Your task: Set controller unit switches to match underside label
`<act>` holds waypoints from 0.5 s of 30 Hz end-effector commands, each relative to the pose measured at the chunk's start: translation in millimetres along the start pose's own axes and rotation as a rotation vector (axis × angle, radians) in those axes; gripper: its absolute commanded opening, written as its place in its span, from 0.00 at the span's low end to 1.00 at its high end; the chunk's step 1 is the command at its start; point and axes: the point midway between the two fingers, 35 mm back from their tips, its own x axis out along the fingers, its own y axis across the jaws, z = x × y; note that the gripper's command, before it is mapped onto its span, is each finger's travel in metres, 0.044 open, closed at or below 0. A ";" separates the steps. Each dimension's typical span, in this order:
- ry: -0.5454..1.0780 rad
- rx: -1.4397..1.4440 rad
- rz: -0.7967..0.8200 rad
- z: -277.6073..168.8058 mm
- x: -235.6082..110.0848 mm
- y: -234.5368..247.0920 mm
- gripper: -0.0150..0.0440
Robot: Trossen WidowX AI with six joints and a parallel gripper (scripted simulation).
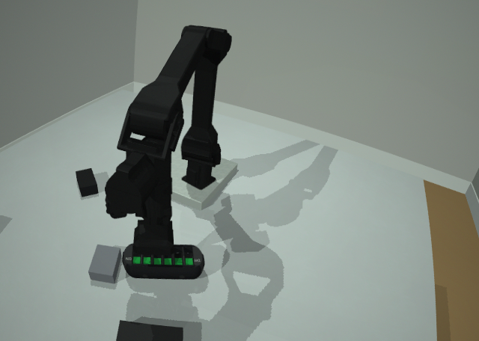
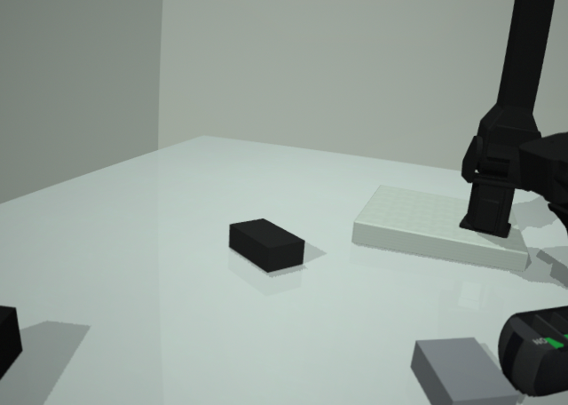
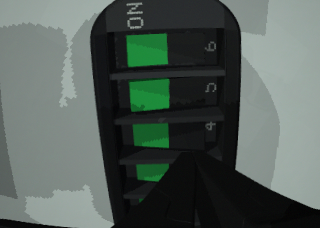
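Observation:
The dark grey controller unit (image 1: 162, 272) (image 2: 546, 378) (image 3: 175, 10) sits on its base with its switches upward. All six green ends show in a row in the top view; the wrist view shows the numbers 6, 5 and 4. The tilt of each switch is hard to tell. The label underneath is hidden. My gripper (image 3: 191, 162) is shut and empty. Its tips are over the unit, on the numbered, dark-end side near switches 4 and 3, and cover part of the lower switches in the wrist view. Whether they touch the unit cannot be told.
A grey block (image 1: 105, 261) (image 2: 468, 369) lies close beside the unit's left end. A small black block (image 1: 87, 182) (image 2: 265, 240) lies farther back. A dark block (image 1: 166, 333) lies in front. Another black block (image 2: 6, 338) is at the left edge of the exterior view.

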 end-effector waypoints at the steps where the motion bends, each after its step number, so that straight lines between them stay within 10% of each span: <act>1: -0.001 -0.003 -0.010 0.4 8.7 -1.9 0.25; 15: -0.001 -0.003 -0.010 0.6 27.6 -2.6 0.25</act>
